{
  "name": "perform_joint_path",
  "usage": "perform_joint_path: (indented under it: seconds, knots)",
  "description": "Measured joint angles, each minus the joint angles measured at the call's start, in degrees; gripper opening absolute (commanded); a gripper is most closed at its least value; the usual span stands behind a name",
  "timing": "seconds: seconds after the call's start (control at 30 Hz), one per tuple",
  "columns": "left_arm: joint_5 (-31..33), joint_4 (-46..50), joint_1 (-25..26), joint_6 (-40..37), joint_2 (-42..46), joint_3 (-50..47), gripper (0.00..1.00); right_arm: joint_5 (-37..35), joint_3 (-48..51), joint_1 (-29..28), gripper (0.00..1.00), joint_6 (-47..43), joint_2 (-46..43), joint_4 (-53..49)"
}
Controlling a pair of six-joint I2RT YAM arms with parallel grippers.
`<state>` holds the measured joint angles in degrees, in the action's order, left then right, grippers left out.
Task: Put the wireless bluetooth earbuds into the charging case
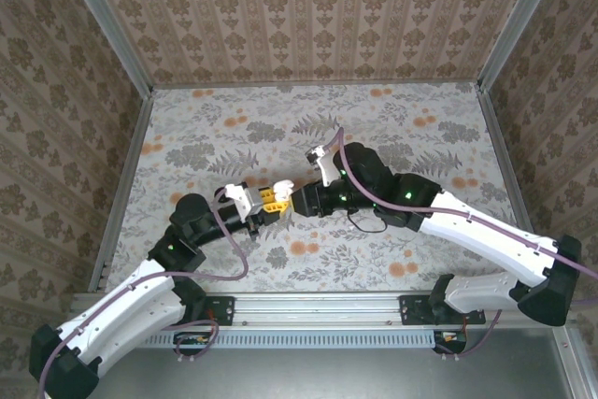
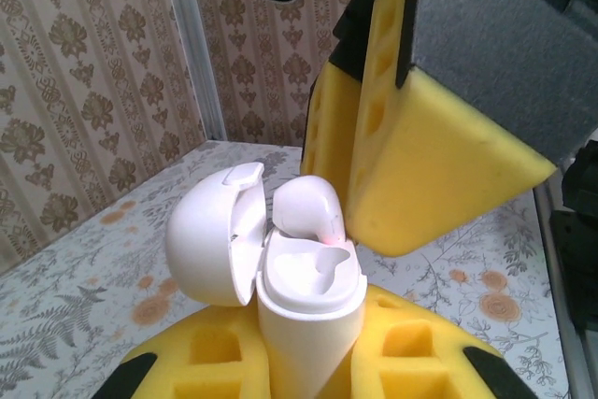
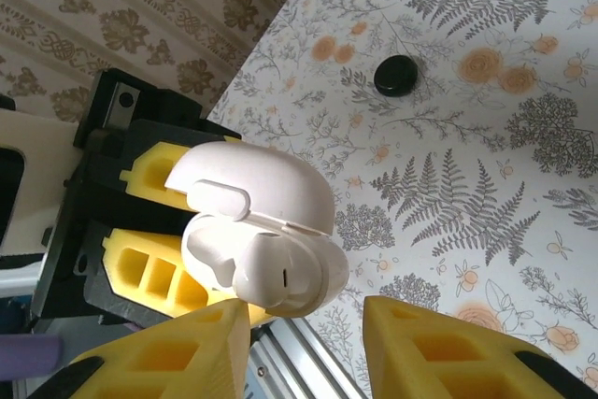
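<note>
Left jaws: clamped on the case (image 2: 309, 320), upright, lid swung open.
Case: held over the middle of the tabletop (image 3: 467, 184).
Earbud (image 2: 305, 208): white, partly in the case's mouth.
Right jaws: part open, empty, just beside the earbud.
Black piece (image 3: 394, 75): lying on the tabletop, apart.

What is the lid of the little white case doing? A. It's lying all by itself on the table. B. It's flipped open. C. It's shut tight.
B. The lid of the charging case is swung open to one side on its hinge, and a white earbud pokes up out of the top.
</note>
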<state>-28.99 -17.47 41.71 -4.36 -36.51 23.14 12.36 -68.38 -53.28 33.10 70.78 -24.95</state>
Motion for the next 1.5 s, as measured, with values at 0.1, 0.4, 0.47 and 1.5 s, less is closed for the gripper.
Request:
perform_joint_path:
  seconds: [0.1, 0.4, 0.47, 1.5]
  knots:
    - [0.8, 1.1, 0.0, -0.5, 0.3, 0.0, 0.0, -0.6, -1.3, -0.3, 0.38, 0.4, 0.1, -0.1]
    - [4.9, 3.7, 0.0, -1.5, 2.0, 0.0, 0.0, -6.4, -4.0, -0.9, 0.37, 5.8, -0.5, -2.4]
    - [5.5, 4.2, 0.0, -1.5, 2.1, 0.0, 0.0, -7.0, -4.0, -1.0, 0.36, 7.5, -0.6, -3.0]
    - [7.3, 4.4, 2.7, -5.2, 1.1, -0.4, 0.0, -8.2, -7.7, -2.9, 0.29, 12.1, 6.9, -7.1]
